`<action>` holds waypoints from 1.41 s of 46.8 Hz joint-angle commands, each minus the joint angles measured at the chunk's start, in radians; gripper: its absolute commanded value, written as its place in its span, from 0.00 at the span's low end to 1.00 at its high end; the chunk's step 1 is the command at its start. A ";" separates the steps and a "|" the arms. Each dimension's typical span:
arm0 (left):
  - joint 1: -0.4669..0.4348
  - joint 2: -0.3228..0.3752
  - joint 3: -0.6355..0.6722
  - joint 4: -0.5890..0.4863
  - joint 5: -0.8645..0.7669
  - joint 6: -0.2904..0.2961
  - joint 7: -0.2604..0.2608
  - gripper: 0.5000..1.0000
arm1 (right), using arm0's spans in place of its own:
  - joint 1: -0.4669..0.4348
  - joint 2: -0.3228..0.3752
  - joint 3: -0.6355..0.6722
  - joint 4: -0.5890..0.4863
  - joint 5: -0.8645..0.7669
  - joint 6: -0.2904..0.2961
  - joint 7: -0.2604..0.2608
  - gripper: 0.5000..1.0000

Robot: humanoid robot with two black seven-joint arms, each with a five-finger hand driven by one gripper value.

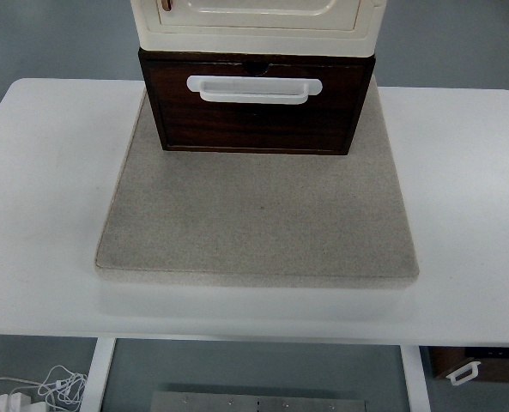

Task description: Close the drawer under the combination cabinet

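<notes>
While facing the near edge, drawer (256,112) handle (254,89) runs left-right | hands: neither visible, state untellable

I count one cabinet (256,21), two drawers (256,103) with one handle (254,89) each, one mat (258,215), and one table (469,215).
</notes>
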 commanded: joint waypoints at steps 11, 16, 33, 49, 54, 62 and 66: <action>-0.032 0.055 -0.202 0.154 0.002 0.142 -0.004 1.00 | 0.000 0.000 0.002 0.000 0.002 0.000 0.000 0.90; -0.057 0.135 -0.183 0.235 0.010 0.236 -0.028 1.00 | 0.000 0.000 0.000 0.000 0.000 0.000 0.000 0.90; -0.132 0.212 0.030 0.666 0.000 0.400 -0.109 1.00 | 0.000 0.000 0.000 0.000 0.000 0.000 0.000 0.90; -0.090 0.198 0.041 0.843 -0.015 0.402 -0.111 1.00 | -0.002 0.000 0.000 0.000 0.000 0.000 0.000 0.90; -0.066 0.175 0.041 0.870 -0.015 0.405 -0.111 1.00 | -0.003 0.000 0.000 0.000 0.000 0.002 0.000 0.90; -0.012 0.136 0.041 0.895 -0.015 0.405 -0.111 1.00 | -0.005 0.000 0.000 0.000 0.002 0.000 0.000 0.90; 0.015 0.109 0.041 0.895 -0.015 0.405 -0.111 1.00 | -0.005 0.000 0.000 -0.001 0.002 0.000 0.000 0.90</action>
